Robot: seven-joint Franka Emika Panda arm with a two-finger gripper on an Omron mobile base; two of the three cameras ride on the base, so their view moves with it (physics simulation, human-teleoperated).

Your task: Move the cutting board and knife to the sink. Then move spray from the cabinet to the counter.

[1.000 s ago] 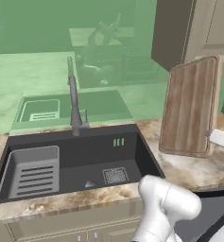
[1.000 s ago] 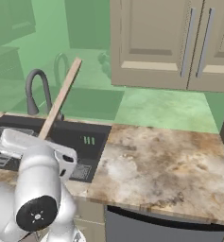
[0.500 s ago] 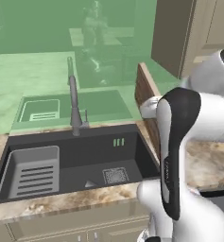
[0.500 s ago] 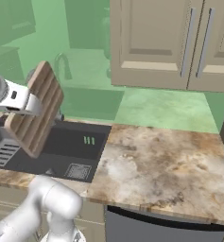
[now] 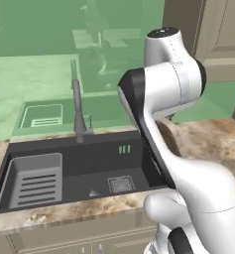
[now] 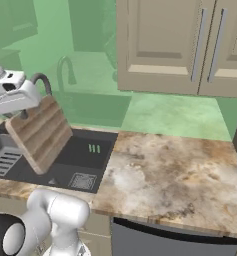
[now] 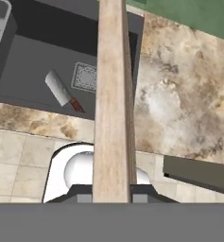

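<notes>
In the right base view, the gripper (image 6: pixel 21 111) sits at the left edge of the frame, pinching the top edge of the cutting board (image 6: pixel 39 134). The board hangs tilted in the air over the sink (image 6: pixel 75 159), its lower corner pointing down toward the basin. To its right, the marbled counter (image 6: pixel 175 175) fills the centre and lower right of the frame, with the closed cabinet (image 6: pixel 190 45) doors at the upper right.

In the hand view, the board runs up the middle of the frame edge-on, clamped between the two fingertips at the bottom. Left of it, the knife (image 7: pixel 62 92) lies flat on the sink floor, beside the square drain (image 7: pixel 86 77).

The board looks stiff and fairly heavy for a thin-edge pinch. Held at one end, its weight probably tends to swing it, so a slow descent seems wise. The knife looks light and already rests in the basin. The spray presumably waits behind the cabinet doors.
</notes>
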